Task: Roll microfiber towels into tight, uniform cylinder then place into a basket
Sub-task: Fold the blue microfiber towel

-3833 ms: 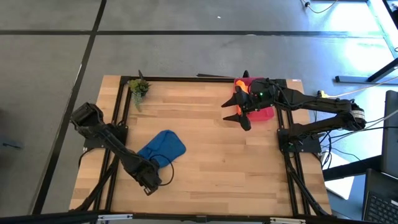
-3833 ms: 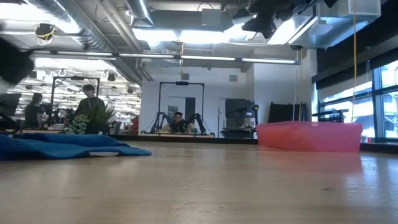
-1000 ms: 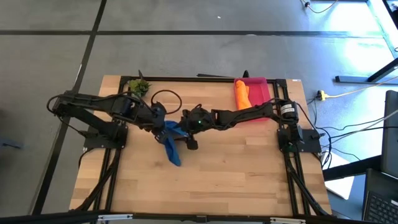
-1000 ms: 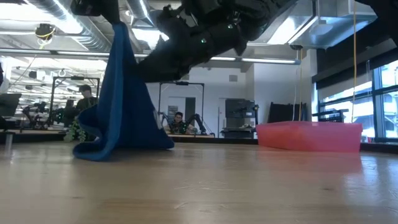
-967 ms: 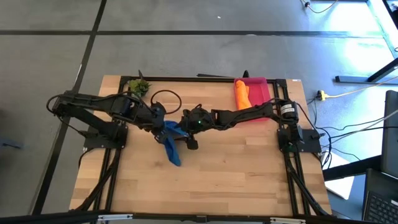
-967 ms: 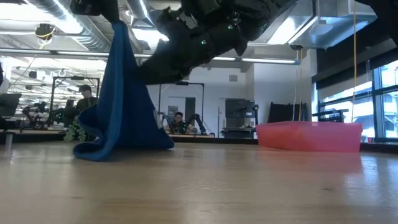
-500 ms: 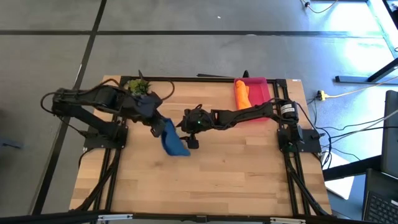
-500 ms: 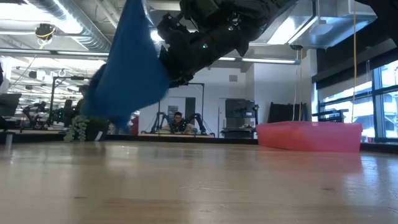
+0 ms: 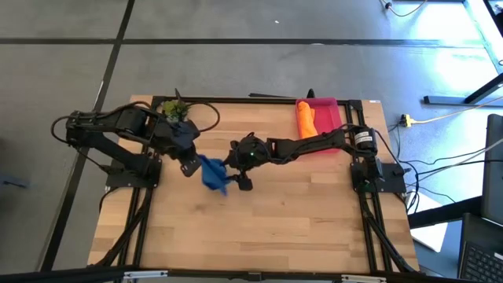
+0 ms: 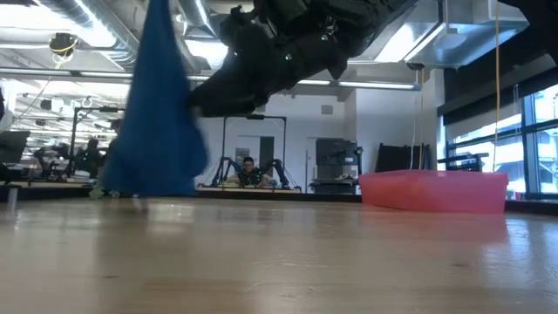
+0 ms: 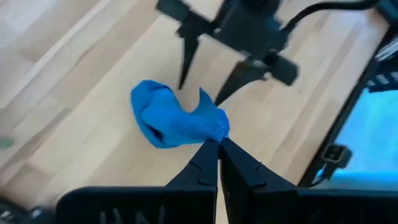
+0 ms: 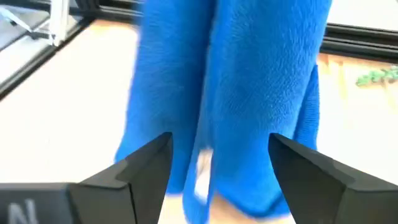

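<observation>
I had the wooden slatted table (image 9: pixel 299 228) w/ both arms meeting near its middle. Shallow pink-red plastic basket (image 9: pixel 328 118) sat at the far right edge, w/ the bright orange microfiber towel (image 9: pixel 305 118) already lying along its left side, roughly rolled. So one towel done, one to go.

What changed: the medium blue microfiber towel (image 9: pixel 212 173) was draped down onto the wood a sec ago; now it hung clear of the table from the left gripper (image 11: pixel 217 144), fingers pressed together on one corner. In low view it dangled as a long loose sheet (image 10: pixel 157 113), prob just off the surface, hard to tell at its bottom edge.

Right gripper (image 12: pixel 214 165) sat just beside the hanging cloth, fingers spread wide, blue pile filling the gap between them, not pinching yet. It had narrowed slightly over the last sec.

My read: right arm was going for a 2nd corner so I could spread the towel flat for rolling. Small green potted plant (image 9: pixel 174 108) stayed at far left corner, apart from all this.
</observation>
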Controlling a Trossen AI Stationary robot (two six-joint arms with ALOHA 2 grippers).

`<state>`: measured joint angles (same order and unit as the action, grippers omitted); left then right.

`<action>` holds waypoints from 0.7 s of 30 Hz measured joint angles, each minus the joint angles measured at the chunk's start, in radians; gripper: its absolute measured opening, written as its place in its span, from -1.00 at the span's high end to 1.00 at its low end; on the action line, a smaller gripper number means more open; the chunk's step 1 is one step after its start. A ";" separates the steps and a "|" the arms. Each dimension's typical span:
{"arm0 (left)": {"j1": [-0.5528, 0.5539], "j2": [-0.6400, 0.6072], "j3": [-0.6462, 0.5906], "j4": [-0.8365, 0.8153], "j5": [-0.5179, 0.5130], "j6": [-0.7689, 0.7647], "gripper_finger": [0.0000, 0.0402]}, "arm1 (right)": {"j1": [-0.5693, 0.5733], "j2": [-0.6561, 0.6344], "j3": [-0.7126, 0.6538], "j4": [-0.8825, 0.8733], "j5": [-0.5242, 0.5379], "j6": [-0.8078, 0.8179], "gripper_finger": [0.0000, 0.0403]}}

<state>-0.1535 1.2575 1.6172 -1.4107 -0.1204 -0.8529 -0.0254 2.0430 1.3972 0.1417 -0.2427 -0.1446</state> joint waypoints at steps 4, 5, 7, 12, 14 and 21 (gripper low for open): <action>0.000 -0.001 0.000 -0.008 -0.015 0.000 1.00 | 0.000 0.000 0.000 0.006 -0.003 0.006 -0.31; 0.000 -0.001 0.000 -0.007 -0.026 -0.001 1.00 | 0.000 0.000 0.000 0.010 -0.004 0.006 -0.31; 0.000 -0.001 0.000 -0.007 -0.043 -0.001 1.00 | 0.000 0.000 0.000 0.015 -0.004 0.004 -0.31; 0.000 -0.001 0.000 0.009 -0.053 0.000 1.00 | 0.001 0.000 0.000 0.032 -0.004 0.006 -0.31; 0.000 -0.001 0.000 0.017 -0.060 0.000 1.00 | 0.003 0.000 -0.001 0.033 -0.005 0.006 -0.31; 0.000 -0.001 0.000 0.053 -0.090 0.042 1.00 | 0.004 0.005 -0.001 0.036 0.003 0.006 -0.31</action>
<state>-0.1532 1.2568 1.6173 -1.3581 -0.2109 -0.8106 -0.0217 2.0482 1.3964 0.1781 -0.2401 -0.1384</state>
